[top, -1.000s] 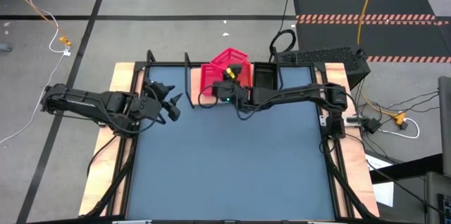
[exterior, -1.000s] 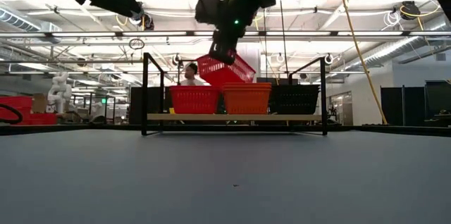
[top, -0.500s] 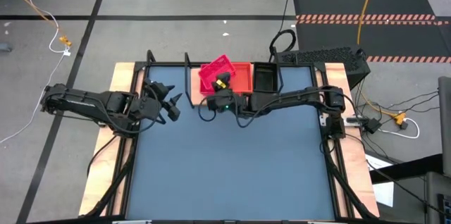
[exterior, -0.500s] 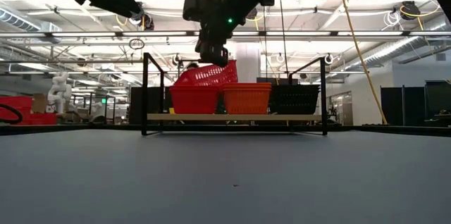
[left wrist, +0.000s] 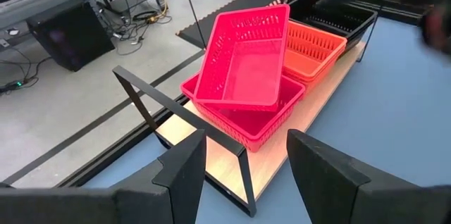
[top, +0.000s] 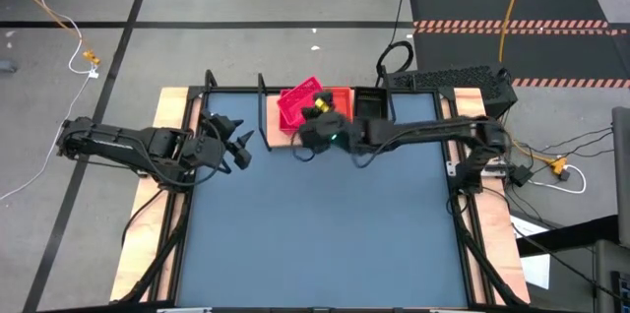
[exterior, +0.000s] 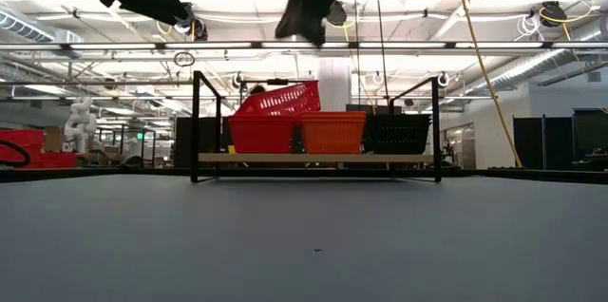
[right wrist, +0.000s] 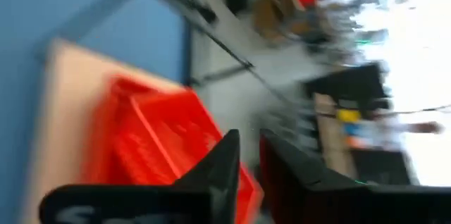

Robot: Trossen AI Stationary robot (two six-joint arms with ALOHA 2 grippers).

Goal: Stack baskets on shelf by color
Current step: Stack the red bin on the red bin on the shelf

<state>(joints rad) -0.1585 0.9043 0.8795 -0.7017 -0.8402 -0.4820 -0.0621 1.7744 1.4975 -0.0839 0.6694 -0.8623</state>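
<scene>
On the shelf (exterior: 318, 158) at the table's far edge stand a pinkish-red stack (exterior: 261, 134), an orange one (exterior: 332, 132) and a black one (exterior: 397, 133). A pinkish-red basket (left wrist: 243, 58) lies tilted and askew on the rim of the red basket (left wrist: 243, 118) beneath, its end toward the orange basket (left wrist: 313, 51) raised. My right gripper (exterior: 302, 22) hangs open above it, touching nothing. It also shows in the high view (top: 313, 126) and its own wrist view (right wrist: 248, 153). My left gripper (top: 241, 146) waits open at the table's left, pointing at the shelf (left wrist: 246, 146).
The shelf's black wire frame (exterior: 196, 126) has upright posts at both ends. The blue-grey tabletop (top: 325, 224) stretches from the shelf to the near edge. Wooden side rails (top: 172, 116) flank the table.
My right gripper carried the pinkish-red basket from above the orange stack toward the table's left and down onto the red stack. It then let go, rose clear and drew back slightly toward the near edge. The basket stayed behind, tilted on the red stack.
</scene>
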